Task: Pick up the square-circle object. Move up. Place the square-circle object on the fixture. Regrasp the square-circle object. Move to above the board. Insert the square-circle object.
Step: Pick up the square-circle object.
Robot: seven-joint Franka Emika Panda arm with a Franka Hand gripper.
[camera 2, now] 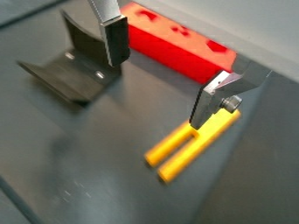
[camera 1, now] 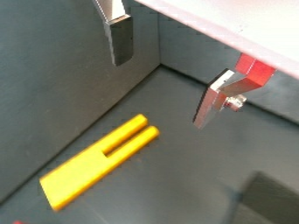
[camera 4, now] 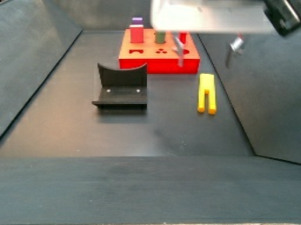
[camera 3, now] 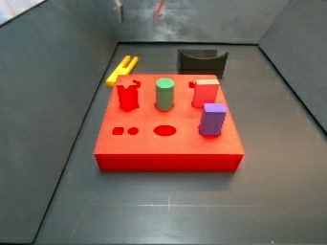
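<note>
Jaws are spread wide with nothing between them, the gripper [camera 2: 163,74] just hanging above the dark floor [camera 2: 82,166]. The fingers [camera 1: 121,39] are flat silver plates with dark pads, both looking sharp in both wrist views.

The square-circle object [camera 2: 193,149] lies flat on the floor below, not touching either finger. It's a slim glossy yellow piece, two long parallel prongs joined at one end with a narrow slot running between them. In a side view [camera 3: 121,69] it sits just beside the board's far corner, near the wall; in a side view [camera 4: 207,92] it lies next to the board, well apart from the fixture.

The fixture [camera 4: 120,88] is a matte black L-shaped bracket on a base plate with a curved dip in its top edge, nothing on it.

The board [camera 3: 169,144] is a chunky red square block. Standing on it: a red notched peg [camera 3: 128,95], a green cylinder [camera 3: 165,93], a red block [camera 3: 205,93] and a purple block [camera 3: 212,119], plus small holes and one bigger round hole [camera 3: 165,130].

In a side view the wrist camera housing [camera 4: 212,16] blocks most of the gripper.
</note>
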